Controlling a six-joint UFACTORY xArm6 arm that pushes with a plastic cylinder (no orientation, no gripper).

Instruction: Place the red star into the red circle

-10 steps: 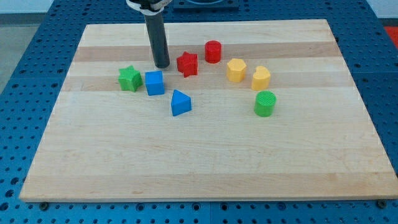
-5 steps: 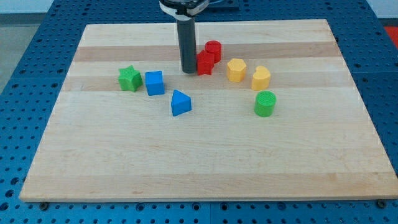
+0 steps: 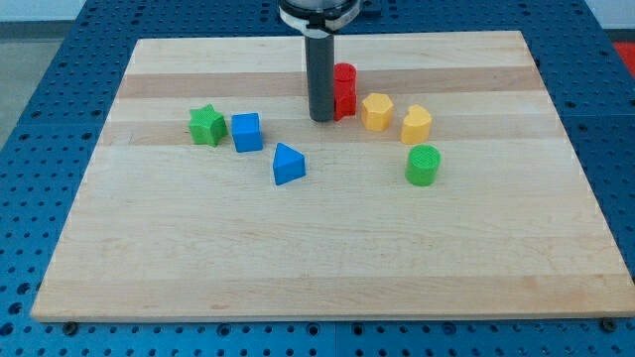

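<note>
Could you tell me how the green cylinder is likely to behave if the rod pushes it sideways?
The green cylinder stands upright on the flat board and looks squat, so it should slide rather than tip. Its round wall may let it slip off my tip if the push is off centre. It looks like small ridged plastic, so probably stiff and light.

Pale striped wooden board [image 3: 327, 258], blue perforated table [image 3: 40, 89] around it, dark grey rod with my tip [image 3: 321, 120], red star [image 3: 344, 103], red circle [image 3: 345, 75], two yellow blocks [image 3: 376, 112] [image 3: 416, 125], green cylinder [image 3: 423, 165], green star [image 3: 206, 125], blue cube [image 3: 246, 132], blue triangle [image 3: 288, 164].
</note>
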